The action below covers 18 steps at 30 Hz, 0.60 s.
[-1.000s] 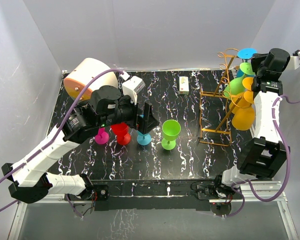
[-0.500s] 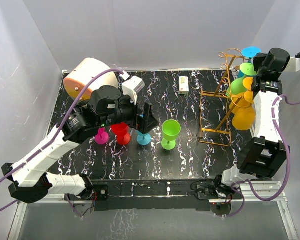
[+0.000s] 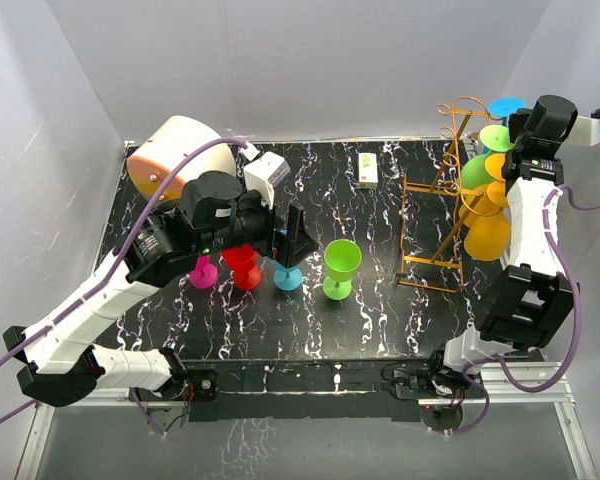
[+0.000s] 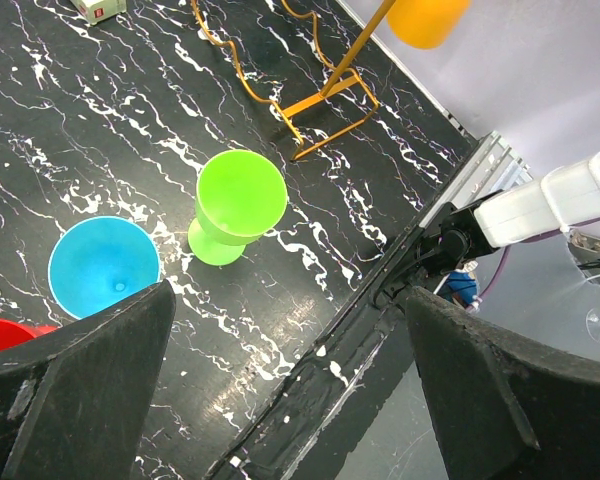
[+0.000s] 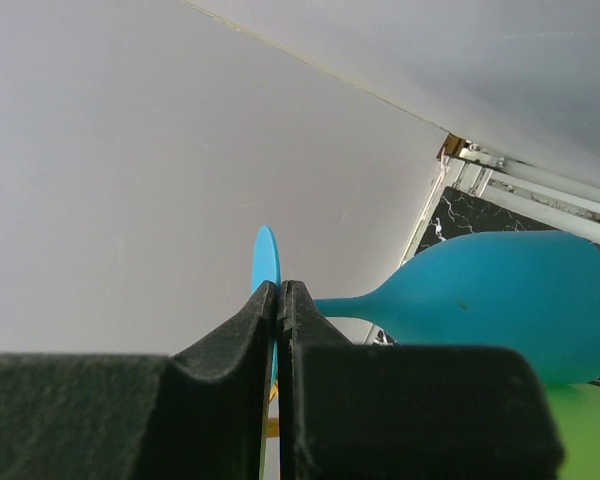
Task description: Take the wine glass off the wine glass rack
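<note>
The wine glass rack (image 3: 428, 225) is a tall orange-gold wire frame at the right of the black marbled table (image 3: 380, 320). A blue wine glass (image 5: 500, 300) hangs upside down at the rack's top, its round foot (image 3: 506, 105) pointing up. My right gripper (image 5: 278, 285) is shut on that thin blue foot, and it sits high by the rack's top (image 3: 522, 118). A green glass (image 3: 474, 172) and orange glasses (image 3: 488, 235) hang on the rack. My left gripper (image 4: 288, 293) is open and empty, hovering over the table's left half (image 3: 298, 235).
Green (image 3: 340, 265), blue (image 3: 287, 276), red (image 3: 244, 266) and pink (image 3: 202, 273) glasses stand in a row mid-table. A cream-and-orange drum (image 3: 175, 155) and a white box (image 3: 267, 176) sit at the back. Walls close in on three sides.
My right gripper has shifted a little to the right with the blue glass's foot in its jaws. The left arm has not moved.
</note>
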Each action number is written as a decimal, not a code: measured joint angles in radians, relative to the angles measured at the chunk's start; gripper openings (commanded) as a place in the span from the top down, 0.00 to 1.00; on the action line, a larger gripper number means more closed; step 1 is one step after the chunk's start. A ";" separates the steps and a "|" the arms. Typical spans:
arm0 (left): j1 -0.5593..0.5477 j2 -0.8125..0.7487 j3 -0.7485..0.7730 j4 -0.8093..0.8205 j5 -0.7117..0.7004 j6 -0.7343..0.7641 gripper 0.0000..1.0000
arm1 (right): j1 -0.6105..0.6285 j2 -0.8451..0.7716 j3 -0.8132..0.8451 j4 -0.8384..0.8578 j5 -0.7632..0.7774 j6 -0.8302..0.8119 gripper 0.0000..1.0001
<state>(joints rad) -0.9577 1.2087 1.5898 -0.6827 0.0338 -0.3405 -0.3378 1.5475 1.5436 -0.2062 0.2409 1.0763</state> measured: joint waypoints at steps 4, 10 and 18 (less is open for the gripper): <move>0.000 0.001 0.000 0.000 0.000 0.000 0.01 | -0.003 0.014 0.006 -0.001 0.007 0.006 1.00; 0.000 0.002 0.000 -0.003 -0.001 0.000 0.01 | -0.003 0.017 0.019 0.000 0.005 0.014 1.00; 0.000 0.002 0.000 -0.006 -0.001 0.000 0.01 | -0.003 0.018 0.041 0.010 -0.014 0.030 1.00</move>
<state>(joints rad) -0.9577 1.2102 1.5898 -0.6888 0.0326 -0.3405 -0.3412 1.5650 1.5845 -0.1963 0.2264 1.1065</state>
